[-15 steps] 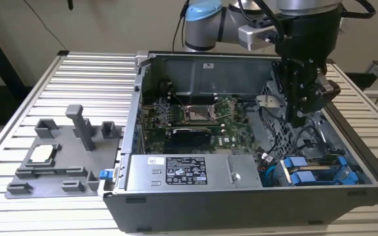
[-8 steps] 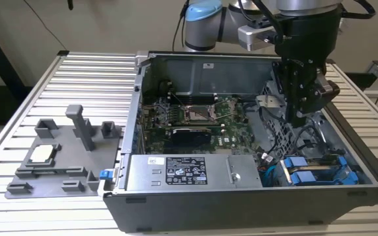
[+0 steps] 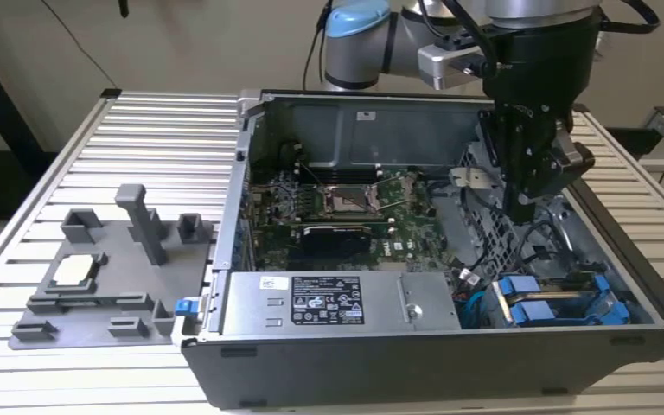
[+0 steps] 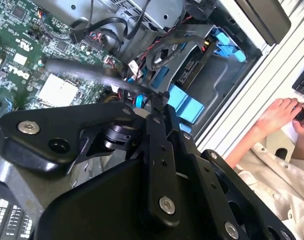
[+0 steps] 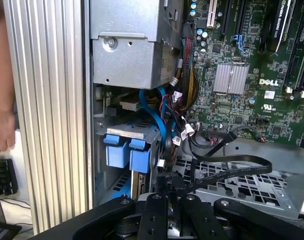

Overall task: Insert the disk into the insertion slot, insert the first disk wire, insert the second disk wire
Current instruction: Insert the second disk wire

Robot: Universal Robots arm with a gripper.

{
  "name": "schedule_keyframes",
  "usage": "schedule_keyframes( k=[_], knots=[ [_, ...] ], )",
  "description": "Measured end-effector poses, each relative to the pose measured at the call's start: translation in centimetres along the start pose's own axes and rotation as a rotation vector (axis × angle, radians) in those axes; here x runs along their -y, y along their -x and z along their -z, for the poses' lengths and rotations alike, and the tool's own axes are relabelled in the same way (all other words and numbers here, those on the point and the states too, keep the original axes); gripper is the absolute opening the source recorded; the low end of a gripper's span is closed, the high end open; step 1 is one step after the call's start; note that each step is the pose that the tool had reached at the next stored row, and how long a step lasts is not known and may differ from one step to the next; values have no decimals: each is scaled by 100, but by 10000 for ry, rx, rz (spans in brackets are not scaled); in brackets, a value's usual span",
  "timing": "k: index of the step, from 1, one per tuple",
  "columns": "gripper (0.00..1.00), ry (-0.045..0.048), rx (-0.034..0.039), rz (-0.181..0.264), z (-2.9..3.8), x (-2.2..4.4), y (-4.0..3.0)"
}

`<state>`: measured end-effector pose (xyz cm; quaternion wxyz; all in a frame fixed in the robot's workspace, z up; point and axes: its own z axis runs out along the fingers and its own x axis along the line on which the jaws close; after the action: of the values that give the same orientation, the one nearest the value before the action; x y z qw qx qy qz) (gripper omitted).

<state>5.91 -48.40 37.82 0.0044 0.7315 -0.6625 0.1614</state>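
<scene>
Cables (image 5: 178, 122) crowd the gripper (image 3: 524, 209), right of centre in the exterior view, clamped on a black wire (image 5: 227, 175), with the blue-framed disk (image 3: 534, 311) lower right.

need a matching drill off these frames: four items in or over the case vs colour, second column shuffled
Things:
1. disk
2. power-supply box
3. motherboard
4. hand

Colours:
a. green
b. black
c. grey with a printed label
d. framed in bright blue

Pairs: 1-d, 2-c, 3-a, 4-b
</scene>
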Motion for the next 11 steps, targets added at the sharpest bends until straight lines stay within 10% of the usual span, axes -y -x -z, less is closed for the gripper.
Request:
schedule_keyframes(
  k=[11],
  knots=[
    [16,0,0,-1,0,0,0]
  ],
)
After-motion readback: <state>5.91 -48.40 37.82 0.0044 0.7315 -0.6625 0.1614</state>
